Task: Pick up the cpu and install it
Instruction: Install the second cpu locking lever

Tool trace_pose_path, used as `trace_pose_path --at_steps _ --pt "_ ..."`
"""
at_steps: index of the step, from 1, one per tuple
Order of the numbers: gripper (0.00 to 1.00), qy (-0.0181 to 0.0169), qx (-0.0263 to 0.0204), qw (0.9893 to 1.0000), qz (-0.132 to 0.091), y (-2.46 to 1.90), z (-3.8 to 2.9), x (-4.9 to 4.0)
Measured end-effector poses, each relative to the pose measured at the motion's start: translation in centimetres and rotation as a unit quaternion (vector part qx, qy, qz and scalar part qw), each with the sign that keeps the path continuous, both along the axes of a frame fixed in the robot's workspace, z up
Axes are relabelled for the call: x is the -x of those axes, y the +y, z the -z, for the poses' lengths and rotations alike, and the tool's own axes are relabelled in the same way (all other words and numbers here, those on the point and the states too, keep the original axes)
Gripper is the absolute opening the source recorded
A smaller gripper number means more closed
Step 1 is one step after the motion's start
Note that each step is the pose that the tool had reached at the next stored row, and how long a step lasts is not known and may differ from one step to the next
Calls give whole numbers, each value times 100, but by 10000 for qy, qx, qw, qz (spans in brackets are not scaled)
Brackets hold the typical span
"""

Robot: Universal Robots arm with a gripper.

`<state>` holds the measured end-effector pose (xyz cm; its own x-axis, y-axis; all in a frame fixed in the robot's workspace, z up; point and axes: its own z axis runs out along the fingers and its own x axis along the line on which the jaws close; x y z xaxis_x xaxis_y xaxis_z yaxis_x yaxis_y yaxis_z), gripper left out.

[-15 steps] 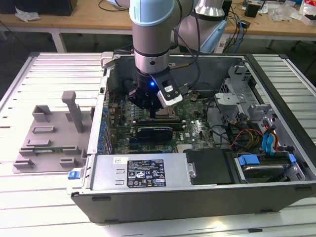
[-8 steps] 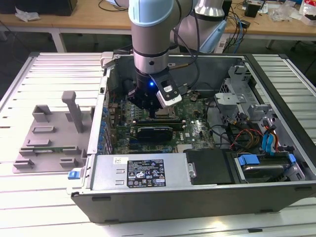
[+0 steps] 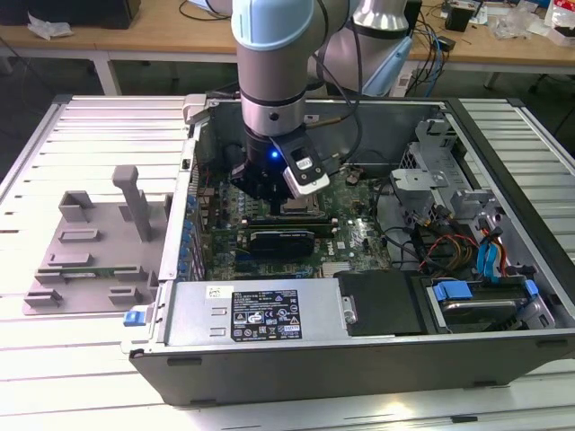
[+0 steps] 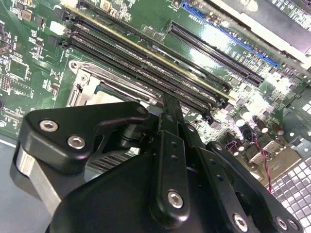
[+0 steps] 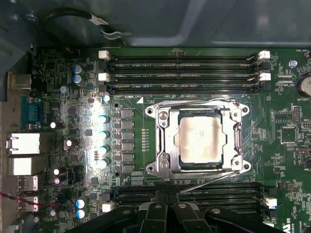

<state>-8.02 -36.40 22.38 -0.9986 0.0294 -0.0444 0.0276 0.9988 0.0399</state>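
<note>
Gripper (image 3: pixel 292 205) sits low inside the open PC case (image 3: pixel 296 359), over the motherboard (image 3: pixel 359 238) & right above the socket area in the exterior view. Its fingers are closed; in both wrist views the black linkage w/ screws shows at the frame edge (image 5: pixel 167 218), and nothing is seen held in it.

Cpu (image 5: pixel 200 139) lies flat in the socket (image 5: pixel 199 138) in the first wrist view, silver top up, square w/ the metal frame around it. Thin latch lever (image 5: pixel 209 180) runs slantwise along the socket edge nearest the gripper.

Landmark = socket. Between socket & gripper: a bank of black RAM slots (image 5: pixel 194 194). On the socket's far side from the gripper: another bank of RAM slots (image 5: pixel 184 73), white clips at the ends. Row of round capacitors (image 5: pixel 103 131) beside the socket, rear I/O ports (image 5: pixel 22 145) beyond those. In the second wrist view the socket frame corner (image 4: pixel 85 85) peeks out past the linkage, long slots just beside it.

Farther off, outside the case on the slatted table (image 3: pixel 54 341): grey plastic tray (image 3: pixel 90 247), well apart from the socket, at the exterior view's left.
</note>
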Motion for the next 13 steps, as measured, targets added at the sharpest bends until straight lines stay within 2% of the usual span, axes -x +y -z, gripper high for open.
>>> trace_pose_path --at_steps 1,3,4,6,7,10,13 --pt "11 4 -5 10000 -2 -19 0 -2" --pt "11 8 -19 10000 -9 -27 3 -3" --pt "11 15 -43 10000 -21 -29 9 -3" --pt "11 17 -259 9996 -56 -30 37 -2" --pt "11 19 -307 9995 -62 -33 67 -2" --pt "11 25 -313 9995 -69 -55 88 7" --pt "11 24 -430 9990 -79 -59 112 27"
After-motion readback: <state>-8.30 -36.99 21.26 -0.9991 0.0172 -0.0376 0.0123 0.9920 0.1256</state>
